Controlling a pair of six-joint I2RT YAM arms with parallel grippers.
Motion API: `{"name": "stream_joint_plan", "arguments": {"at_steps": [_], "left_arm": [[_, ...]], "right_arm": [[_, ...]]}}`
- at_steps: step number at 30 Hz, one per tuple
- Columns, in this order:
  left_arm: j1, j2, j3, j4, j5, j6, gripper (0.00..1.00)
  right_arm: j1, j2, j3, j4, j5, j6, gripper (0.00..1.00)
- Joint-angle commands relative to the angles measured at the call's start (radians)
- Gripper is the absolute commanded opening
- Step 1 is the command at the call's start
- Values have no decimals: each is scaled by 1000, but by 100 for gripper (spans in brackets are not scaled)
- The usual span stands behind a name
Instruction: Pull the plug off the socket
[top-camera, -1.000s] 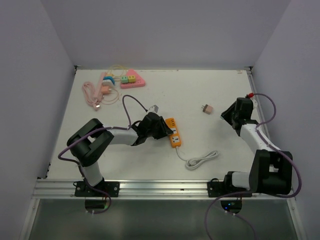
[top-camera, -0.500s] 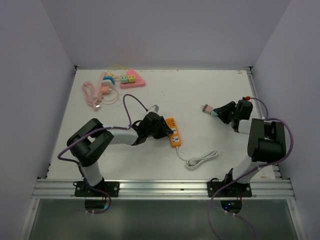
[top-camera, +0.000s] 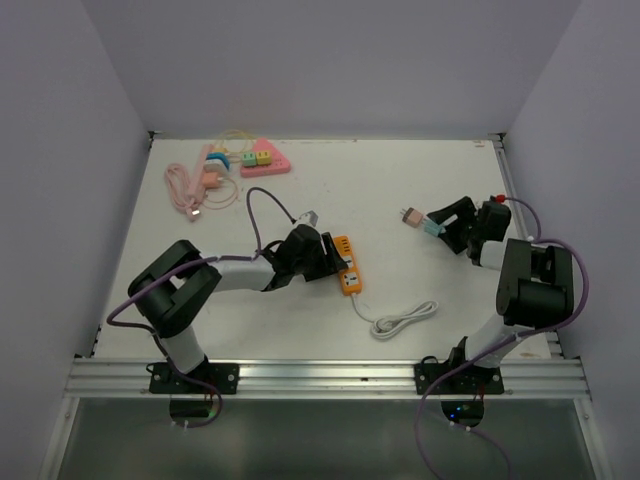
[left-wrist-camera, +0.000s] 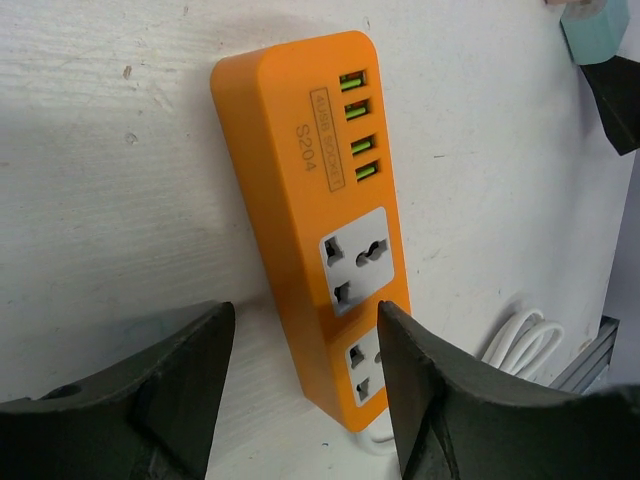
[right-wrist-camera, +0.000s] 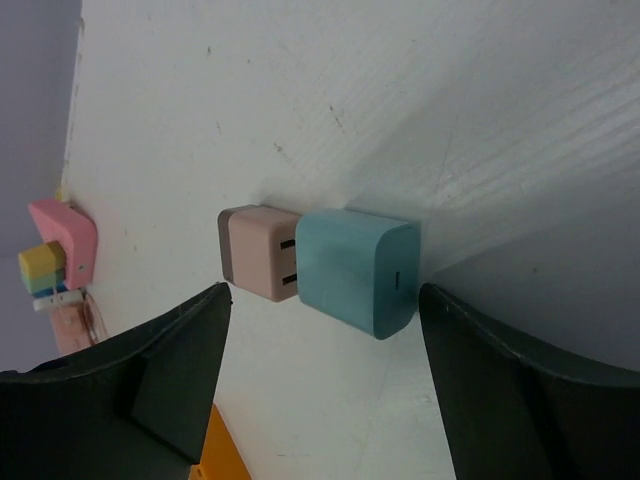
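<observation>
1. From overhead, the teal plug (top-camera: 431, 227) lay right of centre on the white surface (top-camera: 400, 170). It was lying loose beside a small pink socket block (top-camera: 410, 216) on its upper left. The right gripper (top-camera: 447, 222) sat just beside the plug's other end. Mid-frame, the left gripper (top-camera: 328, 258) was at the orange power strip (top-camera: 346, 264), whose white cord (top-camera: 404, 320) lay coiled to the lower right.

2. In the left wrist view, the jaws stood wide, one on either side of the strip's lower end, gripping nothing that I could see. Both outlets in sight were empty, so I took this strip not to be the socket in question.

3. In the right wrist view, the jaws were wide apart at the lower left and lower right of the frame, holding nothing. The plug lay at centre with its prongs showing in a thin gap before the block, so it was already unplugged. I judged the pull to be done and the right gripper to be letting go of the plug. The next move called for backing the open right gripper away from the teal body.
</observation>
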Motion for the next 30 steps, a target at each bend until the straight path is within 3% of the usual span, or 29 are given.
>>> {"name": "stream_joint_plan", "arguments": {"at_steps": [1,9,13,17,20,26,30], "left_arm": [[-7,3,-29,-187,-40,52,65],[-7,-92,20,-280,-61,88,81],[-4,-161,60,-359,-164,123,94],[16,-221,97,-431,-213,170,95],[45,-273,100,-463,-224,202,95],[162,-370,125,-538,-213,299,95],[252,-411,178,-587,-201,362,95]], "right_arm": [[-5,-62,15,-175,84,-87,80],[18,-287,84,-534,209,-203,89],[128,-456,101,-767,392,-218,99],[304,-646,69,-961,597,-155,99],[360,-717,29,-1079,642,-97,99],[442,-852,-66,-1216,627,13,99],[473,-860,-145,-1182,540,79,95]]}}
